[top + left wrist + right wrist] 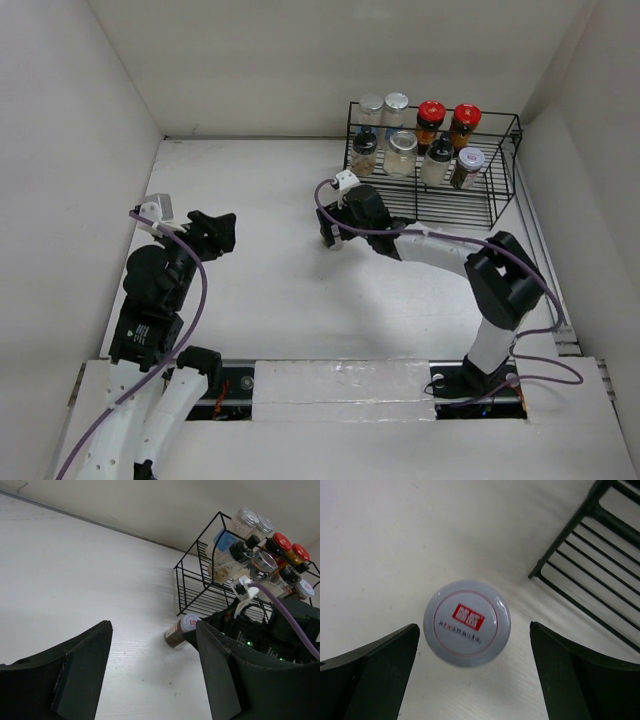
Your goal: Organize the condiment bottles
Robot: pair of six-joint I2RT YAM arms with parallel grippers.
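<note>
My right claw [473, 630] wide apart — grey-lidded jar [466, 622] upright between its fingers, clear of both, beside the rack [563, 537].

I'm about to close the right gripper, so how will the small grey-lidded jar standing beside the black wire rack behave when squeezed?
The small grey-lidded jar looks rigid, probably glass, so it should not give. Its round, smooth side may twist in the grip. Standing upright and narrow, it could tip if nudged, then roll.

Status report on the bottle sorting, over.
Right gripper open, straddling the grey-lidded jar on the table. Left gripper open, empty. Wire rack close beside the jar.
</note>
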